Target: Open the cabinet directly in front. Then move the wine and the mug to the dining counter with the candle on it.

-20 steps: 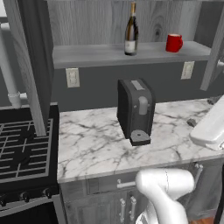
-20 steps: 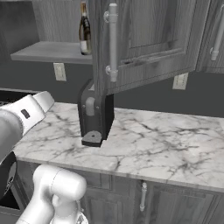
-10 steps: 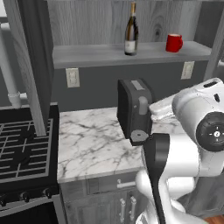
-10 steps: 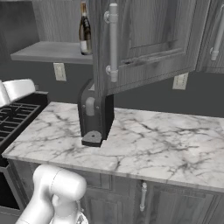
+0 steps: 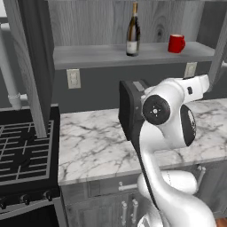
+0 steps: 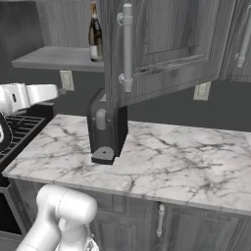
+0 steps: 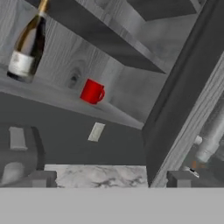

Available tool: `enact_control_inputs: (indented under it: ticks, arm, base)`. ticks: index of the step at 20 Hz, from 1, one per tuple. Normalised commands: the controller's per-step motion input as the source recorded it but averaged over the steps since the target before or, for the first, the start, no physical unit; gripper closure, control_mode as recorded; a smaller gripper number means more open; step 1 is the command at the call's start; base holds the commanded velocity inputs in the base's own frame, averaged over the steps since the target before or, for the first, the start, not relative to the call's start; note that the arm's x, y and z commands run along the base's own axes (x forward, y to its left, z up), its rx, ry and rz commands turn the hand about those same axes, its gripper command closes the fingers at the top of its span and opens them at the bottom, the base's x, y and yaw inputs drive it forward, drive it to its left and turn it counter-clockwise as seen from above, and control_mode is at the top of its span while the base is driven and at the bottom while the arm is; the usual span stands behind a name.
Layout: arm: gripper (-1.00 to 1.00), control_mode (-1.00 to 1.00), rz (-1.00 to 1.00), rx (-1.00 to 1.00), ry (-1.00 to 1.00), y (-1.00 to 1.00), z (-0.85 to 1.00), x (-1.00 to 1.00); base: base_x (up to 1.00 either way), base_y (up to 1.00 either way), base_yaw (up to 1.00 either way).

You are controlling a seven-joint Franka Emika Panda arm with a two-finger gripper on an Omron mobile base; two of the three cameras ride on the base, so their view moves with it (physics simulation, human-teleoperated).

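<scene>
Compare the left base view with a second ago: the arm [image 5: 168,119], then only a white end at the right edge over the worktop, has swung up and left, and its large elbow joint now stands in front of the coffee machine [image 5: 129,108], covering most of it. In the right base view, the white forearm [image 6: 22,95] has lifted from low at the left edge to a level pose over the stove [image 6: 19,130].

1 wine [image 5: 133,30], 1 mug [image 5: 176,43], 1 coffee machine [image 6: 106,126], 2 cabinet doors [image 6: 162,46], 2 wall outlets [image 5: 73,78].
</scene>
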Motion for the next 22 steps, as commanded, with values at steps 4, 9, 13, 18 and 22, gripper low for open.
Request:
enact_control_inputs:
  ticks: [4, 9, 13, 18, 22]
  arm:
    - [-1.0, -1.0, -0.05, 0.0, 0.0, -0.14, 0.0, 0.67]
    - [-1.0, -1.0, -0.11, 0.0, 0.01, -0.12, 0.0, 0.47]
    - [-1.0, -1.0, -0.4, 0.0, 0.0, -0.28, 0.0, 0.32]
    - [-1.0, -1.0, -0.48, 0.0, 0.0, -0.17, 0.0, 0.28]
    - [-1.0, -1.0, -0.45, 0.0, 0.0, -0.06, 0.0, 0.31]
  base:
    - [0.0, 0.0, 0.0]
    - [0.0, 0.0, 0.0]
    - [0.0, 0.0, 0.0]
    - [0.0, 0.0, 0.0]
    - [0.0, 0.0, 0.0]
